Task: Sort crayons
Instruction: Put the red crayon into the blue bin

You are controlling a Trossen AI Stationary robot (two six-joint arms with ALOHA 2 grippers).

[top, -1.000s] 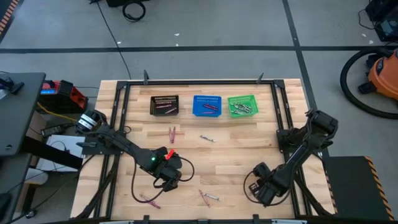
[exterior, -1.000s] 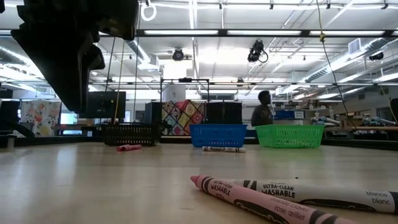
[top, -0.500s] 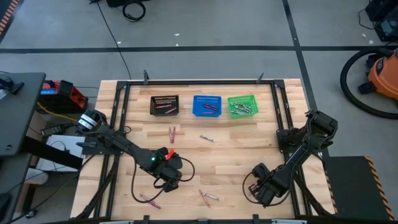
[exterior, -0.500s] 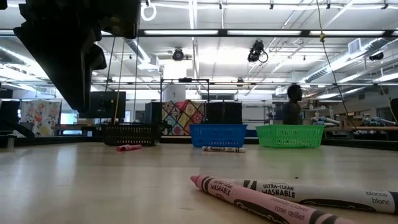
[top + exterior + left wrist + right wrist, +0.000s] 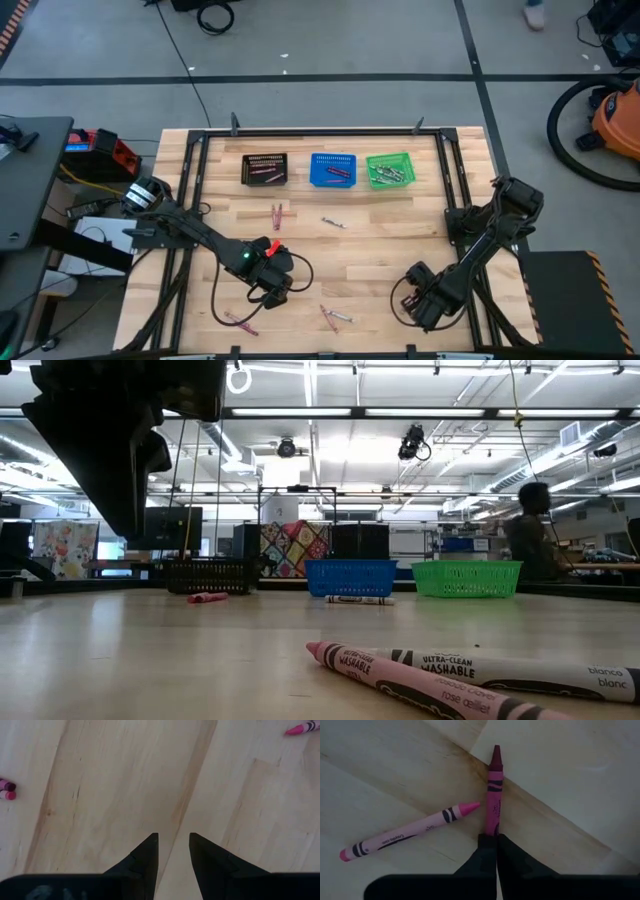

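My right gripper (image 5: 420,312) is low over the table's near right part, shut, by a dark magenta crayon (image 5: 494,790). A pink crayon (image 5: 410,834) lies on the wood beside it, its tip at the dark one. My left gripper (image 5: 272,290) hangs over bare wood at the near centre-left, open and empty (image 5: 173,837). More crayons lie flat on the table: a pink and a white one (image 5: 335,317) near the front edge, shown close in the low view (image 5: 400,675), a pair (image 5: 240,322) at the front left, and a pair (image 5: 277,216) mid-table. My right gripper has the dark magenta crayon's blunt end (image 5: 491,831) at the tips of its two shut fingers, not between them. The crayon is ahead of the fingertips, in line with them. Whether it lies on the wood or is lifted, I cannot tell.
A black basket (image 5: 265,168), a blue one (image 5: 332,169) and a green one (image 5: 389,169) stand in a row at the table's far side, each with crayons inside. One crayon (image 5: 334,223) lies mid-table. A person (image 5: 530,545) is in the room beyond.
Neither gripper nor any crayon has moved. A person in the room beyond the table has walked toward the right.
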